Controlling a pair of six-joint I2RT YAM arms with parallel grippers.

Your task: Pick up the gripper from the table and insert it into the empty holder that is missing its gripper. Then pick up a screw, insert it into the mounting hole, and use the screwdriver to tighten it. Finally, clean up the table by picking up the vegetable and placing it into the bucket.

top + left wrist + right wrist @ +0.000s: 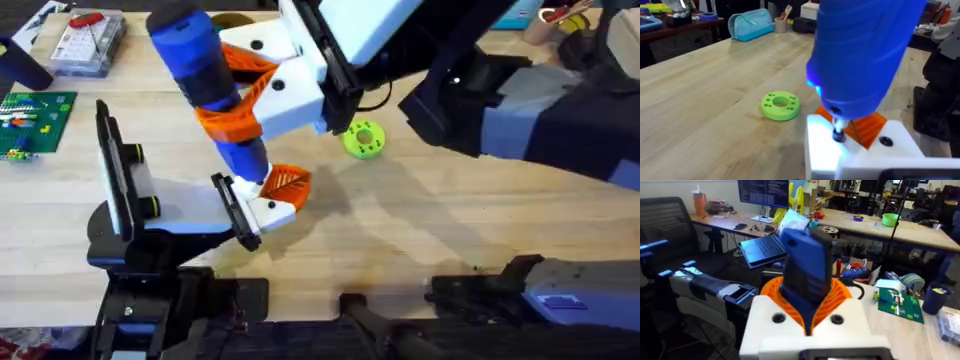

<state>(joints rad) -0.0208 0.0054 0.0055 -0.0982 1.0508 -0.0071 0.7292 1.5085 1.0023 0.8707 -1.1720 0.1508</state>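
From overhead we see the right gripper [245,95] reaching across the middle of the table [430,220], its orange pads clenched around the body of the blue screwdriver [205,75]. The screwdriver tilts, its top toward the far left and its tip pointing down to the small white-and-orange gripper [278,195]. That small gripper sits against the black holder [235,210] at the end of the grey-white arm, left of centre and toward the near side. A lime-green disc [363,139] lies on the wood to the right of it, well apart from the holder. At the far left we see a clear parts box [88,42] and a green board [32,118].

In the left wrist view the screwdriver [865,50] looms large, its metal tip [839,131] touching the white block of the gripper [860,145], with the orange ribbed finger just behind. The green disc [780,105] lies on the table [700,100] beside it. The left arm's own jaws are shut.

In the right wrist view we see the right gripper [810,305] grasping the screwdriver [807,270] between its orange pads [840,295].
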